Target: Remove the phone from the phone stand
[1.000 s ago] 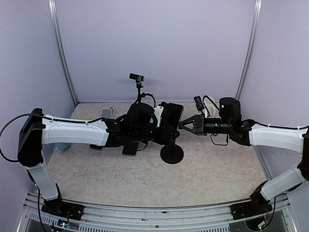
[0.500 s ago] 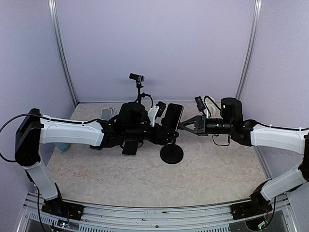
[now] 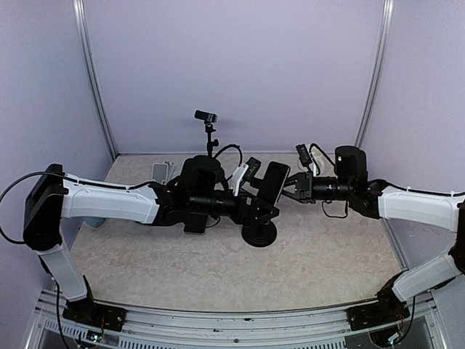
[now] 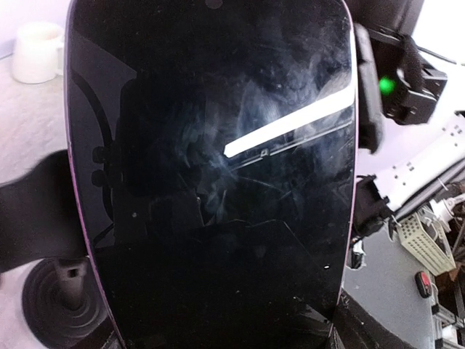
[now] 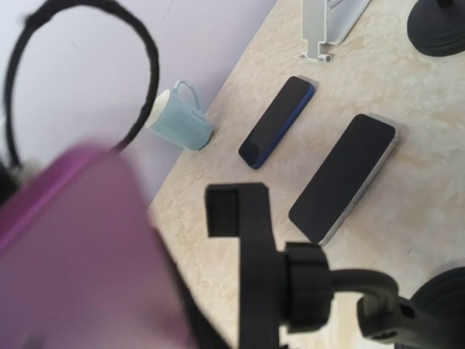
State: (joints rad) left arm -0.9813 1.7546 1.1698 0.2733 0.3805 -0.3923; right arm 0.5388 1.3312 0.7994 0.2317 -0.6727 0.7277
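The phone, black screen with a purple back, is tilted just above and right of the black phone stand's round base. My left gripper is shut on the phone's lower end; its screen fills the left wrist view and hides my fingers. The stand base shows low on the left there. In the right wrist view the stand's clamp is empty, with the blurred purple phone back to its left. My right gripper is nearly shut just behind the phone.
A black phone, a blue phone, a teal mug and a white stand are on the table. A white cup is at the back. A small camera on a tripod stands by the back wall.
The phone has moved right and up out of the stand's clamp with my left gripper. My right gripper has barely moved.
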